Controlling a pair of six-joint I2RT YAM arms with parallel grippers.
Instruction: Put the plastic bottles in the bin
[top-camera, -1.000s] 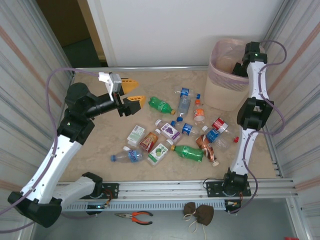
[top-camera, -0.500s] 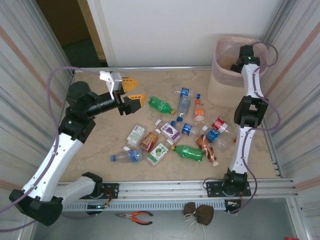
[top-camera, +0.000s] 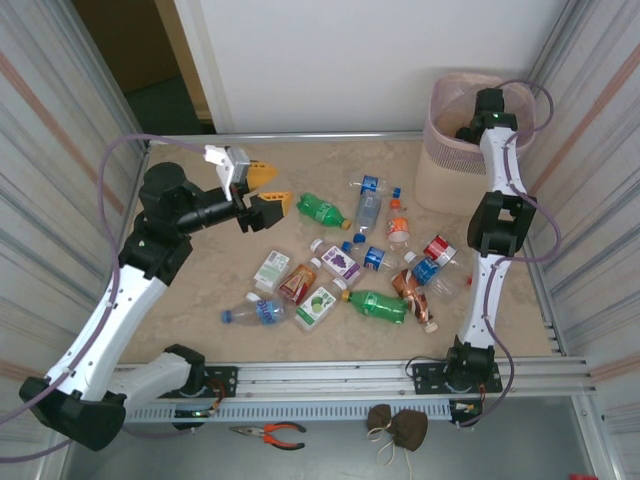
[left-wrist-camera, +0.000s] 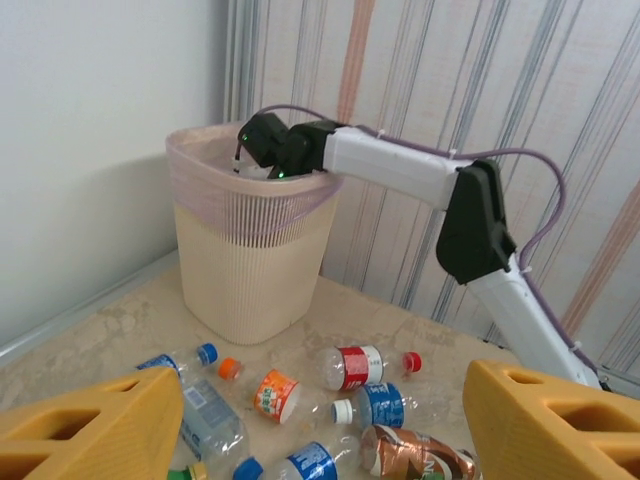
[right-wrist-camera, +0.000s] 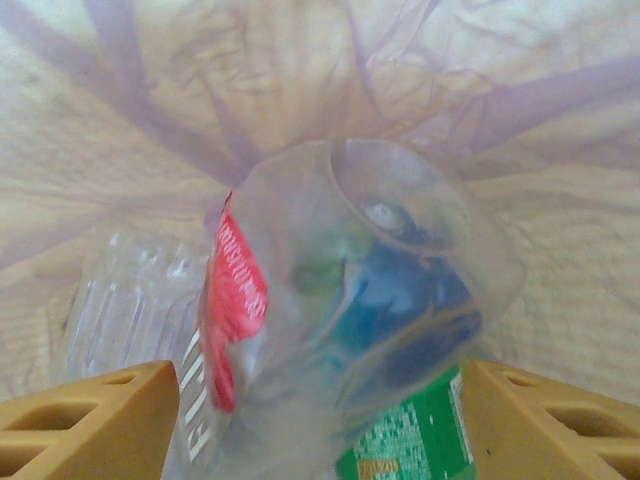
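Right fingers inside bin, spread wider than a second ago: clear red-label bottle released, apparently dropping in. Left fingers parted, empty. Many bottles left on counter.

Bin: pale beige, mesh upper band, upright, far right corner. Bottles: scattered, lying mid-tabletop. Clear red-labelled bottle inside bin.

white arms, black joints, purple cables
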